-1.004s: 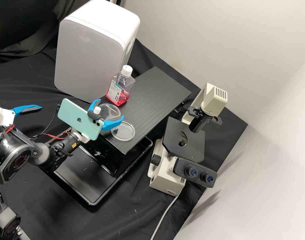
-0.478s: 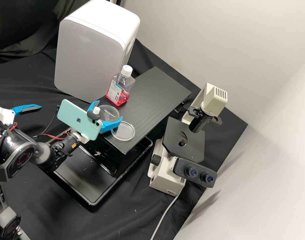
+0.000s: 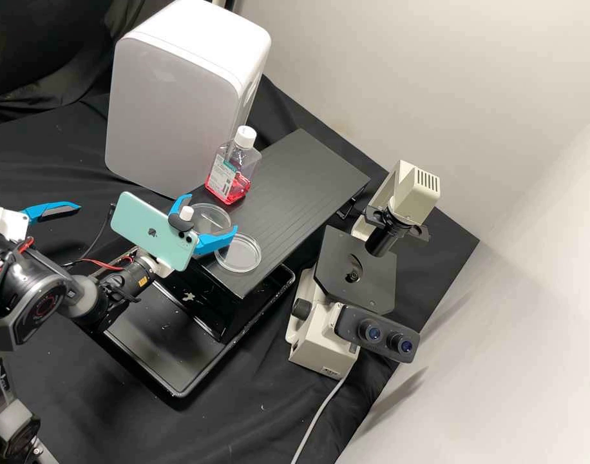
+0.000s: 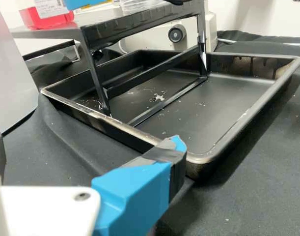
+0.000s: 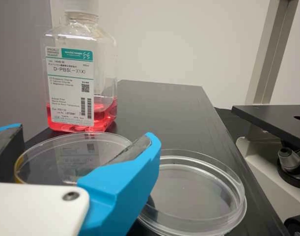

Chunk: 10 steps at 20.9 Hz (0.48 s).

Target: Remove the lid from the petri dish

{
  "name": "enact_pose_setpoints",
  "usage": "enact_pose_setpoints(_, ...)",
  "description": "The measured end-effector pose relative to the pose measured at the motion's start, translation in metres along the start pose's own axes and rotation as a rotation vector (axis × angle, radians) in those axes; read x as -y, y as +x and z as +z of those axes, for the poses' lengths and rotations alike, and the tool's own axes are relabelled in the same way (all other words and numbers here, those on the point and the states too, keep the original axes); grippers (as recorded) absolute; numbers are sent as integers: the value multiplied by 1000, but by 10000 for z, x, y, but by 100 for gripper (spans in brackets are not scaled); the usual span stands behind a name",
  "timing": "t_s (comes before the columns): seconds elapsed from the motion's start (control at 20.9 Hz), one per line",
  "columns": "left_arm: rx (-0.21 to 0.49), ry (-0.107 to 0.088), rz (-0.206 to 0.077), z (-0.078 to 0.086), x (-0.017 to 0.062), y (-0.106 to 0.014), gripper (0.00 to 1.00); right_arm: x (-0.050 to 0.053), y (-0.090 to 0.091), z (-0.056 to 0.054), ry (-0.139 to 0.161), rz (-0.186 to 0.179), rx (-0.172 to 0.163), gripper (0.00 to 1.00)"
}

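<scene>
Clear plastic lid (image 3: 211,214) is already off the petri dish (image 3: 238,252) in the high view. It's between the two blue fingers of the right end effector (image 3: 210,218), at the black raised platform (image 3: 301,174) and just beside the dish, which lies open near the platform's front corner. A bottle (image 3: 232,169) of red liquid stands further back on the same platform, next to a big white box (image 3: 179,90). There's also a microscope (image 3: 362,283) off to the side on the cloth-covered desk (image 3: 256,399). Left wrist view: the left end effector (image 4: 86,141) is released, fingers wide apart with nothing in them. It hangs low over the desk, just beside the corner of a black tray (image 4: 248,123) that the platform's legs stand in. Right wrist view: the finger pads (image 5: 132,148) are wide apart around the lid (image 5: 71,157), so that end effector isn't grasping the lid. The open dish (image 5: 199,196) is right next to it and the bottle (image 5: 81,78) is close behind. Can't tell whether the lid touches the platform.
</scene>
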Motion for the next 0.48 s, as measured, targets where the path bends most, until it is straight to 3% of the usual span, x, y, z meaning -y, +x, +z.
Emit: enact_pose_setpoints(0.48,2,6,0,4,1,-1,100,1,0,1,-2,-2,1,100)
